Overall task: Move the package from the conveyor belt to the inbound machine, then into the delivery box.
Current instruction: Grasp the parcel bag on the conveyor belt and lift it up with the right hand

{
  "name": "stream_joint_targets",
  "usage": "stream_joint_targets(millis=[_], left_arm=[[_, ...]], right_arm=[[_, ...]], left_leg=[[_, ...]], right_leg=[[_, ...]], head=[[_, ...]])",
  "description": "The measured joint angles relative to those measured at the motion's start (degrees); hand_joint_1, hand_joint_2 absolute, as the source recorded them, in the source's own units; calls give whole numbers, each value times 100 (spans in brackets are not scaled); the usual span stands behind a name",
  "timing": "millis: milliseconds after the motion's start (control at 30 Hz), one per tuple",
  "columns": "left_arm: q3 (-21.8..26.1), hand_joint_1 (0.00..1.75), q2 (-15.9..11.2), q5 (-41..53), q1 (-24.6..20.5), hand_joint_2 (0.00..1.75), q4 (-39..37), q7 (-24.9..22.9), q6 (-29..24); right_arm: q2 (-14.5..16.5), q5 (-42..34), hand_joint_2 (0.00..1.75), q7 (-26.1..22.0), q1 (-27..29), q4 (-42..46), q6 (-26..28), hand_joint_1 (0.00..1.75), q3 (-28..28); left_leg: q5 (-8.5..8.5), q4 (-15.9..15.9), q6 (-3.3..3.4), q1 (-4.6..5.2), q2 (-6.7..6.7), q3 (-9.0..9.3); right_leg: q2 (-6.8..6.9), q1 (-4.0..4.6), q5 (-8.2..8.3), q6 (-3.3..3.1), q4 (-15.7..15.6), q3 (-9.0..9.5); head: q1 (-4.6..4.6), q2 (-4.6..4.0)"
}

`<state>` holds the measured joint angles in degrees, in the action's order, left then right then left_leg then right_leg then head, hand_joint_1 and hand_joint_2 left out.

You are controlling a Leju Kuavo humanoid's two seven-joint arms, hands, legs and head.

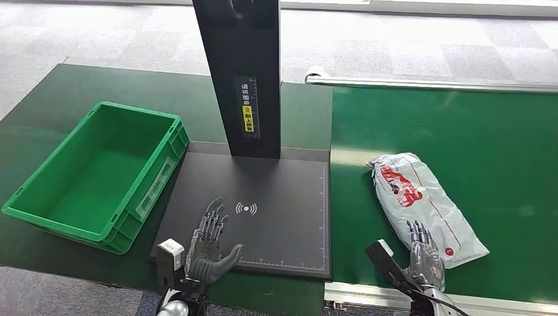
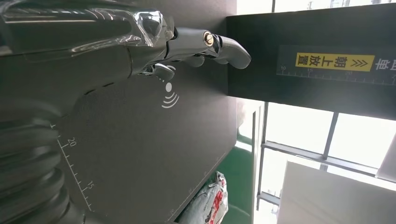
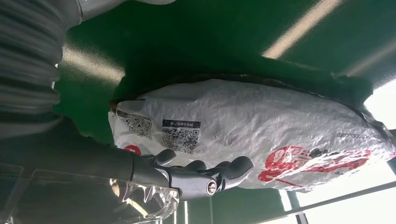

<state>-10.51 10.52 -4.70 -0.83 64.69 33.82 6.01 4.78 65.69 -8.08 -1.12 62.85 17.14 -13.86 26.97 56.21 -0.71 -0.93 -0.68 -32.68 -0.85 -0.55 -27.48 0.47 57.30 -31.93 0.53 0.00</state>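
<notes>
Grey-black scanner plate (image 1: 276,197) of inbound machine seen nearest centre; left hand (image 1: 209,245) held above it, fingers spread, nothing held. Right hand (image 1: 424,257) laid at near end of package (image 1: 424,204), fingers apart, no grasp seen. White package found lying on green conveyor belt (image 1: 460,131), right. Green delivery box (image 1: 95,174) placed left. Black post (image 1: 240,76) raised behind plate; grey carpet (image 1: 99,33) seen beyond.

Readable marks: machine and package
Inbound machine (image 1: 263,197) column: yellow label (image 2: 334,61) "朝上放置"; plate ruler (image 2: 70,158) "20", "15" (wireless icon too). Package (image 3: 261,135): QR codes, red print unreadable.
</notes>
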Motion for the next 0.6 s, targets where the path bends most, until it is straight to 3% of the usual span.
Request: stream_joint_targets(millis=[600], left_arm=[[0,0,-40,-59,-23,175,-106,63,-9]], right_arm=[[-98,315,175,115,-195,-526,312,0,-116]], left_leg=[[0,0,0,0,0,0]], right_leg=[[0,0,0,0,0,-1]], head=[[1,0]])
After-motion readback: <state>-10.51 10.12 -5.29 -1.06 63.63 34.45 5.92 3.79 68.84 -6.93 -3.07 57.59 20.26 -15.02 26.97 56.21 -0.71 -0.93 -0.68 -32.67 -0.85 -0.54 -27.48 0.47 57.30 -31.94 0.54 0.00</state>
